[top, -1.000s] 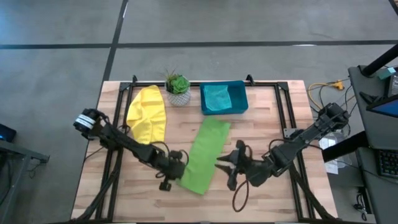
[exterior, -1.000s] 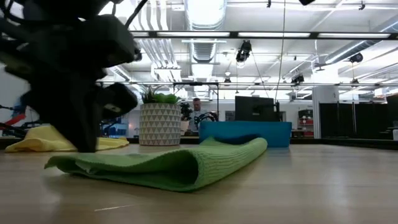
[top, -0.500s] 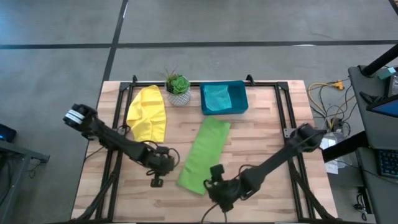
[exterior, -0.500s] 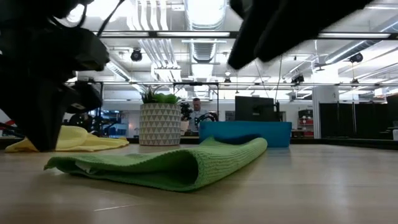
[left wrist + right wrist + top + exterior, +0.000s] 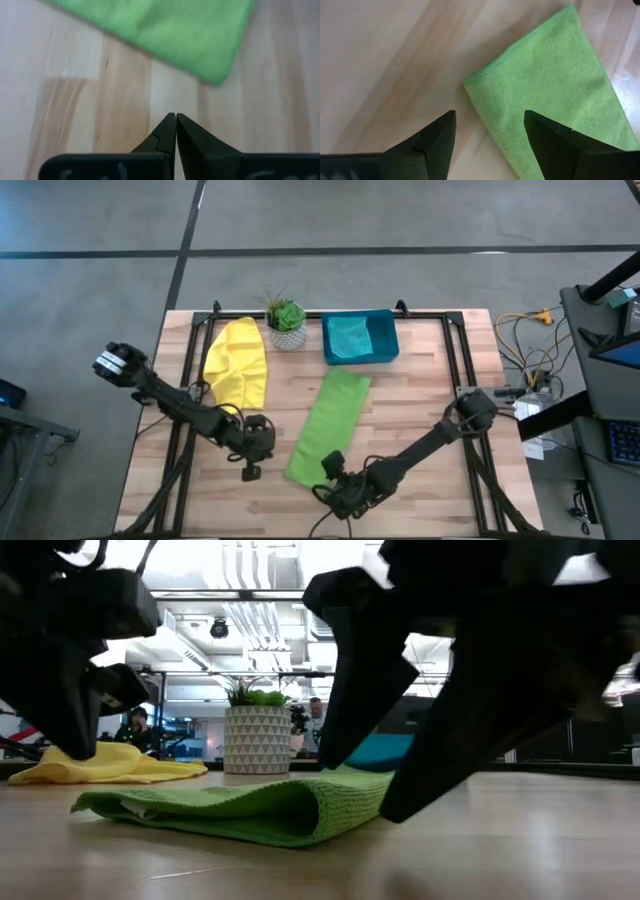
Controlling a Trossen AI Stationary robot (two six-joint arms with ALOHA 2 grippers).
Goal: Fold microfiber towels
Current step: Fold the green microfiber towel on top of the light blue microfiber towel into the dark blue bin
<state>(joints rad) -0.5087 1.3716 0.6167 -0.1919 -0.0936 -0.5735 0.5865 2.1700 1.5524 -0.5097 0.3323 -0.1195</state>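
Right tool [image 5: 487, 135] hangs half open over the near corner of the light green towel [image 5: 328, 430] — best to drop straight down and pinch both layers. The towel lies mid-surface [image 5: 420, 410], a long strip running from near-left to far-right. Left tool [image 5: 175, 131] is closed and empty, just beside the strip.

— The top camera looks straight down on the whole table [image 5: 400, 420]; the low one sits at its surface, facing the far room.

— And the wrist cameras?

— Both close, angled down past their fingers. All four share the green towel [image 5: 325, 430].
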